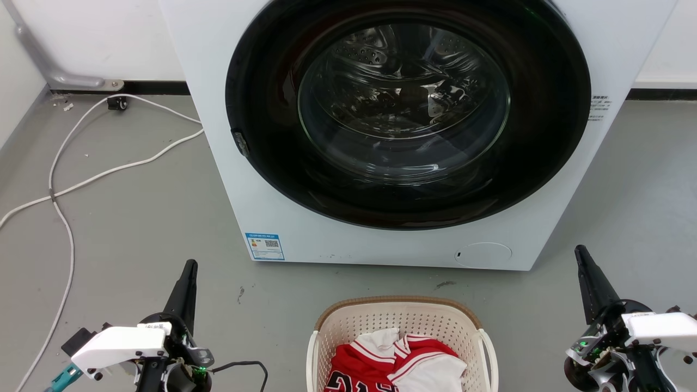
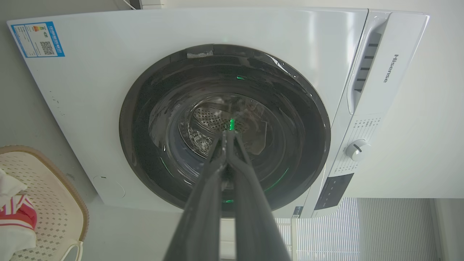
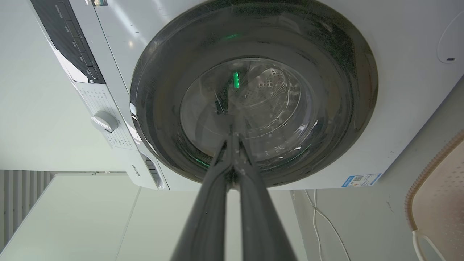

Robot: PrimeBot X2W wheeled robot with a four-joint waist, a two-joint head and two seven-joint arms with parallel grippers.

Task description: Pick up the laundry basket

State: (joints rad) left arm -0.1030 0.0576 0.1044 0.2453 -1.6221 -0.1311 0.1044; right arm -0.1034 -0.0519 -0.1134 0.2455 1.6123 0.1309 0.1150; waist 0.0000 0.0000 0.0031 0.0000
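Note:
The laundry basket (image 1: 348, 326) stands on the grey floor at the bottom middle of the head view, cream perforated plastic with a brown rim and white side handles. It holds a red and white garment (image 1: 381, 359). Its edge appears in the left wrist view (image 2: 54, 188) and the right wrist view (image 3: 435, 188). My left gripper (image 1: 189, 267) is shut at the lower left, well left of the basket. At the lower right my right gripper (image 1: 580, 251) is shut and clear of the basket. Both hold nothing and point toward the washing machine.
A white front-loading washing machine (image 1: 294, 218) with a closed round glass door (image 1: 405, 109) stands just beyond the basket. White cables (image 1: 71, 185) trail over the floor at the left. A grey pipe (image 1: 49, 65) runs along the left wall.

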